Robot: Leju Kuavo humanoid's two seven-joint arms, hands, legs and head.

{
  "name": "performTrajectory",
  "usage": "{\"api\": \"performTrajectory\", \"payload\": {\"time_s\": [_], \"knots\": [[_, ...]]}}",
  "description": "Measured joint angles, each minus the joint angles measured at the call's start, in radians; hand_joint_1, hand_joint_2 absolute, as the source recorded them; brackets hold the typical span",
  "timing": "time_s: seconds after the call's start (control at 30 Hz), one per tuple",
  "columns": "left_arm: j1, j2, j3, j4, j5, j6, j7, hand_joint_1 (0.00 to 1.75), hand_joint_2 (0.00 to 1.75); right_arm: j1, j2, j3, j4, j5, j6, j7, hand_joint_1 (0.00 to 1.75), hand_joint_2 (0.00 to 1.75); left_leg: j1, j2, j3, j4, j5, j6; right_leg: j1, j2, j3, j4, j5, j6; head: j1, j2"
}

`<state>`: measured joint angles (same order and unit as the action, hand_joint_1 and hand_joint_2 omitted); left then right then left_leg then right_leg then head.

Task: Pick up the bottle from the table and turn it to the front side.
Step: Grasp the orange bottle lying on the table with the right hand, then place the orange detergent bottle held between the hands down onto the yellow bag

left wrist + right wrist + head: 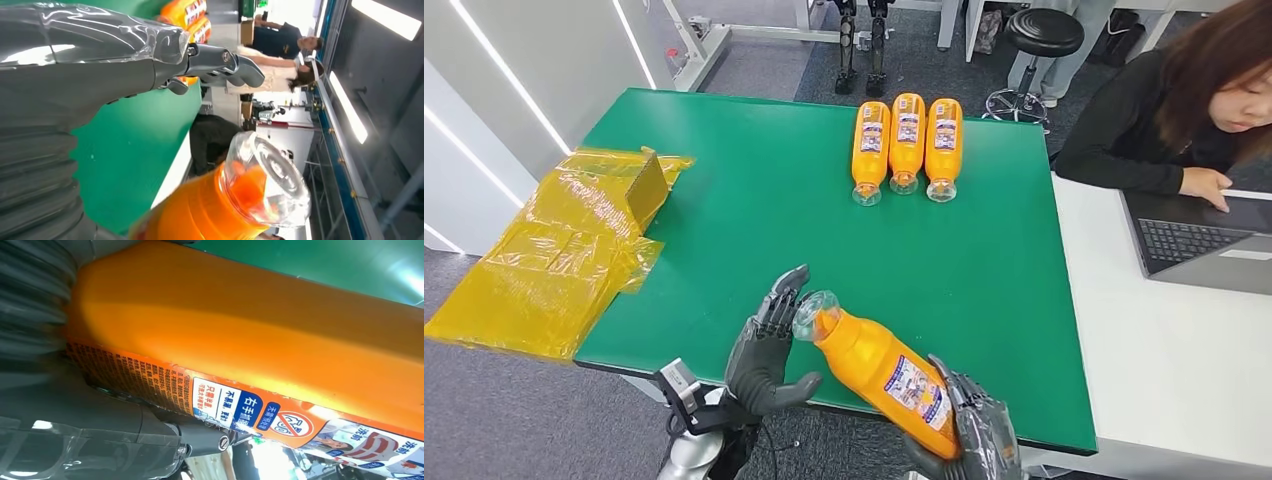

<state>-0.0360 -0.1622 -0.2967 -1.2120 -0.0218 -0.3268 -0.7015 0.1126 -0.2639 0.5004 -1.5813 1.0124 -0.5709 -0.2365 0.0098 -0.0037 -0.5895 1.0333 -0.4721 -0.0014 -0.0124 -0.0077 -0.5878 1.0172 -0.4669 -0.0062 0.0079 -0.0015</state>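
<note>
While the right hand (972, 425) holds the orange bottle (879, 372) by its lower body at the near edge of the green table (744, 190), the left hand (769, 350) waits with fingers spread, fingertips just beside the clear cap (814, 313), gripping nothing. The bottle is raised and tilted, cap pointing far and left, label partly facing up. It looks full of liquid, so probably fairly heavy, with smooth stiff plastic that may slip when rolled; the wide labelled middle seems the safest grip, and the cap a handy place to steady it. The left wrist view shows the cap (267, 182) close up, clear and domed over the orange neck. The right wrist view shows the label's fine print (150, 377) against the hand. From the head view, three more bottles (907, 145) lie at the far side, and a person (1174, 110) sits at a laptop (1204, 240) on the right.
</note>
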Motion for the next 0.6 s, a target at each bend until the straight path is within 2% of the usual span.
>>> {"api": "performTrajectory", "payload": {"time_s": [0.2, 0.4, 0.6], "knots": [[-0.009, -0.001, -0.027, 0.005, 0.048, -0.071, 0.01, 0.0, 1.75, -0.001, 0.033, 0.025, 0.022, -0.001, -0.024, -0.001, 1.75, 1.75, 0.0, 0.0, 0.0, 0.0, 0.0, 0.0, 0.0, 0.0, 0.0, 0.0, 0.0, 0.0, 0.0, 0.0], [-0.017, 0.004, -0.071, 0.002, 0.253, -0.241, 0.091, 0.0, 1.75, -0.019, 0.055, 0.068, 0.077, -0.018, -0.069, -0.012, 1.75, 1.75, 0.0, 0.0, 0.0, 0.0, 0.0, 0.0, 0.0, 0.0, 0.0, 0.0, 0.0, 0.0, 0.0, 0.0], [-0.029, 0.016, -0.111, 0.001, 0.402, -0.338, 0.15, 0.0, 1.75, -0.046, 0.073, 0.091, 0.125, -0.048, -0.081, -0.032, 1.75, 1.75, 0.0, 0.0, 0.0, 0.0, 0.0, 0.0, 0.0, 0.0, 0.0, 0.0, 0.0, 0.0, 0.0, 0.0]]}}
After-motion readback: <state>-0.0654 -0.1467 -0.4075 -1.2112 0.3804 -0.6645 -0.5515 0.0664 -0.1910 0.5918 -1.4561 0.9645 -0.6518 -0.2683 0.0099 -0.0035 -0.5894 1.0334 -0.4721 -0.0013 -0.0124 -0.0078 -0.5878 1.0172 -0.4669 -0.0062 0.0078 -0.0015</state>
